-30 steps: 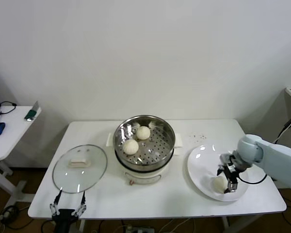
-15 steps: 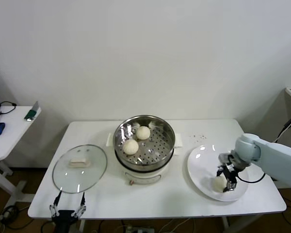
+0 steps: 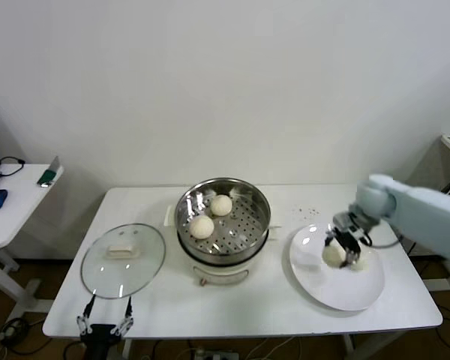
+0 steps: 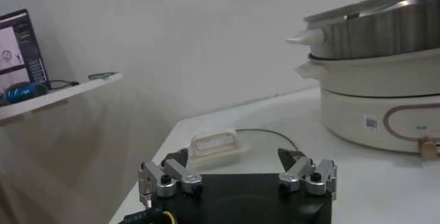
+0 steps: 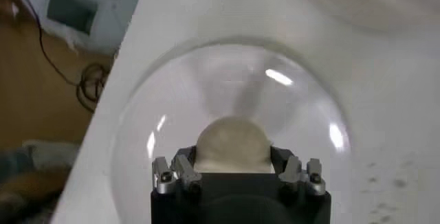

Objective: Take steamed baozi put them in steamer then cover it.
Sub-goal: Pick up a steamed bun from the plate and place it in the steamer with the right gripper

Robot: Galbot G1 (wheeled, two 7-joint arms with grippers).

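My right gripper (image 3: 340,251) is shut on a cream-white baozi (image 3: 331,255) and holds it a little above the white plate (image 3: 337,289). In the right wrist view the baozi (image 5: 232,139) sits between the jaws of the right gripper (image 5: 232,158), with the plate (image 5: 206,88) beneath. Two baozi (image 3: 222,205) (image 3: 202,226) lie in the steel steamer (image 3: 223,181) at mid table. The glass cover (image 3: 135,277) lies flat left of the steamer. My left gripper (image 3: 105,325) hangs open over the front table edge, near the cover; its wrist view shows the left gripper (image 4: 237,170) facing the cover's handle (image 4: 218,143).
The steamer's white pot base (image 4: 357,108) stands beside the cover. A side table (image 3: 15,202) with small items stands at the far left. A pale rounded shape (image 3: 360,262) shows on the plate just beyond the right gripper. The wall is close behind the table.
The right gripper closed on the baozi at the plate's front and lifted it up and toward the plate's far left side. The left arm has not moved.
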